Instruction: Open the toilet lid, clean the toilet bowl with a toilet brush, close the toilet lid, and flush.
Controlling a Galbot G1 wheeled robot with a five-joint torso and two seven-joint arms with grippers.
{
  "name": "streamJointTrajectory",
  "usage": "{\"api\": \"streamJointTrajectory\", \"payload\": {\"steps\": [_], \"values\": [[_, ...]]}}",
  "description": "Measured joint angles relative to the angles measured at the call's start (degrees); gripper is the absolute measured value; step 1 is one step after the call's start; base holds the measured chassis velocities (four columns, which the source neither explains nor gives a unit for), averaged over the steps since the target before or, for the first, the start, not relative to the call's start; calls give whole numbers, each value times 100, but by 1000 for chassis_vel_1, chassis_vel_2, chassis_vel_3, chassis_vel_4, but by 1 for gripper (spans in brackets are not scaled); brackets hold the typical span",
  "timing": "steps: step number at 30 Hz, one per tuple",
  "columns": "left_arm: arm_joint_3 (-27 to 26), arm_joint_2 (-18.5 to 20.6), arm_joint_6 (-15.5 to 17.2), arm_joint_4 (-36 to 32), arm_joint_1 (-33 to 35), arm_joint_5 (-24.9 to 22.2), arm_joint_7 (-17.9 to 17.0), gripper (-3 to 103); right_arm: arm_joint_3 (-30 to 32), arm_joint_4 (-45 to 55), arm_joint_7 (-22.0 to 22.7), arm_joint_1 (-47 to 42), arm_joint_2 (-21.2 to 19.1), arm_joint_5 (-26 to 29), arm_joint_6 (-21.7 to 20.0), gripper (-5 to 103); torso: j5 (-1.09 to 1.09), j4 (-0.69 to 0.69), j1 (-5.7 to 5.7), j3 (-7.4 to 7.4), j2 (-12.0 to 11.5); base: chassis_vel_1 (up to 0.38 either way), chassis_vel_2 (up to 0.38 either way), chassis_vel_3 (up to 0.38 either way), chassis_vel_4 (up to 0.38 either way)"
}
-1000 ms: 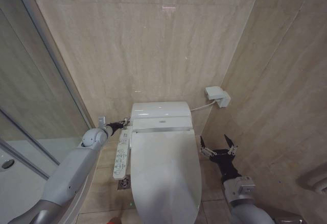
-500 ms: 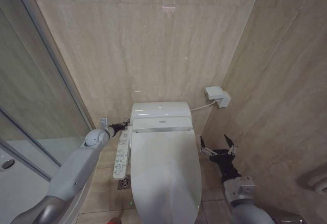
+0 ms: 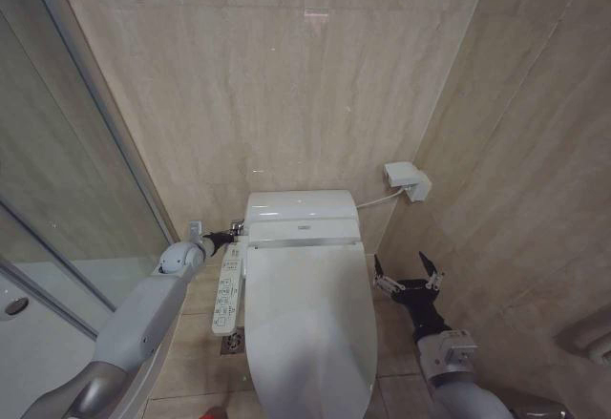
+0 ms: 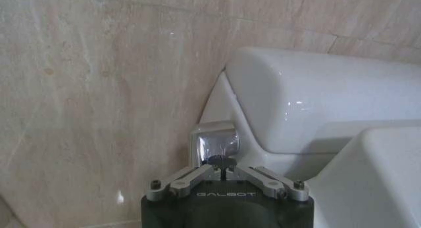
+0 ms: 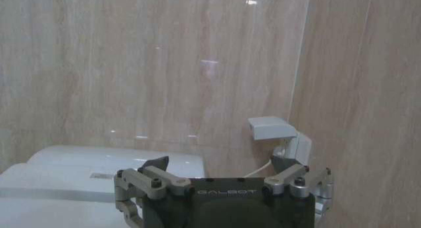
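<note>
The left pincer (image 4: 224,175), pressed together, touches the shiny chrome flush button (image 4: 214,142) left of centre. The glossy white oval toilet lid (image 3: 305,324) lies closed; the right pincer (image 3: 408,276) waits spread at lower right.

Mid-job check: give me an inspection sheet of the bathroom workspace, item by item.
Surface: beige tiled floor, floor drain beside toilet.
Job's things: glossy white oval toilet lid closed; toilet brush: nothing seen.
Clutter: nothing seen.
Grippers: left gripper shut, tips at chrome flush button beside white tank; right gripper open, hanging right of toilet.
Cables: white cable to wall socket box.
Surroundings: marble-look walls, glass shower door, side button panel.
</note>
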Motion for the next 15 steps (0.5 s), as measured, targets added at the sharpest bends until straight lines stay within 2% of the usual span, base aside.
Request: {"api": "streamJointTrajectory", "payload": {"steps": [15], "values": [[-58, -136, -147, 326, -5, 95, 204, 0, 0, 0, 0, 0, 0, 0, 0, 100, 0, -2, -2, -1, 2, 0, 0, 0, 0]]}}
